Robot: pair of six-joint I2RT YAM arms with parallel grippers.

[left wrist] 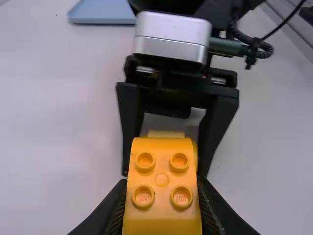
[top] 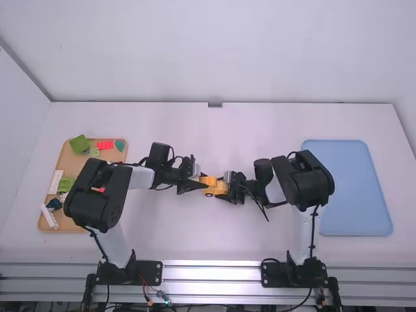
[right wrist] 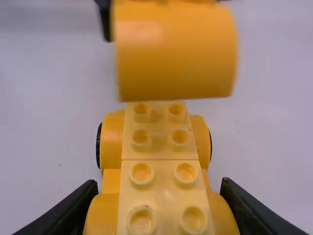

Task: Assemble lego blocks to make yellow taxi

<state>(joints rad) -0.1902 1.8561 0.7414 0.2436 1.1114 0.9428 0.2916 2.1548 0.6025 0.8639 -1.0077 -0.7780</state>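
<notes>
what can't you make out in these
Right wrist view: far part of the upper yellow block, cut off by the top edge; near end of the taxi body, by the bottom edge.
Left wrist view: most of the taxi body, behind the upper yellow block.
High view: part of the tray, under the left arm.

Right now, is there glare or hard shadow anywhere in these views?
High view: soft light, no hard shadow I can make out on the white tabletop; right wrist view: pale sheen on the upper rounded yellow plastic block; left wrist view: highlights on the boxy silver housing.
</notes>
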